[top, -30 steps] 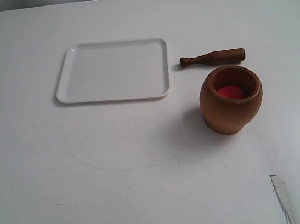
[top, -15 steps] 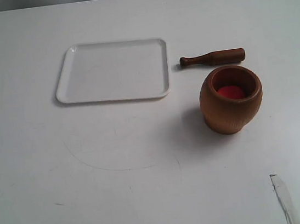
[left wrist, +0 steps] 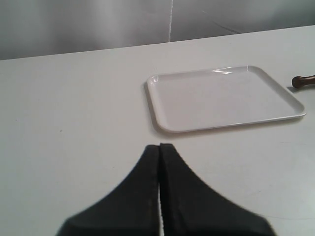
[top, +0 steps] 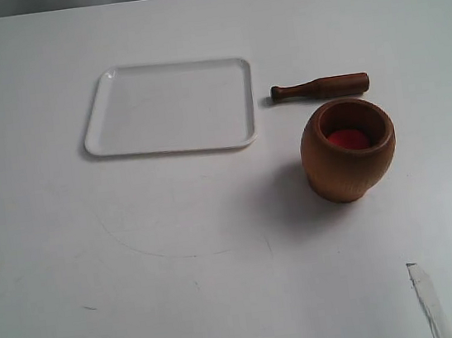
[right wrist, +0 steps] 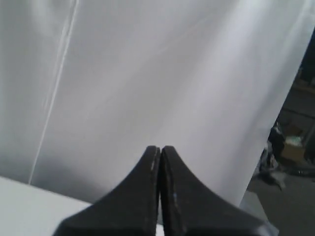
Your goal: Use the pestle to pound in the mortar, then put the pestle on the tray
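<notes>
Nothing on the table moved; left tool and right tool pinched together, pestle just beside tray edge.

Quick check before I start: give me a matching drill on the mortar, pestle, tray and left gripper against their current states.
1. mortar
2. pestle
3. tray
4. left gripper

A. shut, holding nothing
B. lying on its side
C. upright, red inside
D. white, nothing on it

Pairs: 1-C, 2-B, 3-D, 4-A.
</notes>
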You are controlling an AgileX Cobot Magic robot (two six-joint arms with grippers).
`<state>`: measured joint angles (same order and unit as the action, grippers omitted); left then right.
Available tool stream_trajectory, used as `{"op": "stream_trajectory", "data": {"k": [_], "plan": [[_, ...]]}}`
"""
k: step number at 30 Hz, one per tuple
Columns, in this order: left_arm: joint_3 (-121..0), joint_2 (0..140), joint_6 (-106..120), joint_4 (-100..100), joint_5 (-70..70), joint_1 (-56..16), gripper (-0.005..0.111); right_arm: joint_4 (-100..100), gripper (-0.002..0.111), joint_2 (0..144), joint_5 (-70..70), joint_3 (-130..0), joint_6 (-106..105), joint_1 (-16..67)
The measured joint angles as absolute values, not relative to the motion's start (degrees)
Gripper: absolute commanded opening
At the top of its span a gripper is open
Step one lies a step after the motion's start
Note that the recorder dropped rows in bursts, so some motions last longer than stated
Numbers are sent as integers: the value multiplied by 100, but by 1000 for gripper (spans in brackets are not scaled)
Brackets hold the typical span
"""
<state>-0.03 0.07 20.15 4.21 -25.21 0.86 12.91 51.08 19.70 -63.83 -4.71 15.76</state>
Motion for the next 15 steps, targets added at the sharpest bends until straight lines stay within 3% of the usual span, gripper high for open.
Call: {"op": "stream_trajectory", "data": {"k": [15], "plan": [[-3, 7, 2015, 421, -2521, 86, 0, -438, 0, 8584, 4697, -9010, -3152, 2334]]}}
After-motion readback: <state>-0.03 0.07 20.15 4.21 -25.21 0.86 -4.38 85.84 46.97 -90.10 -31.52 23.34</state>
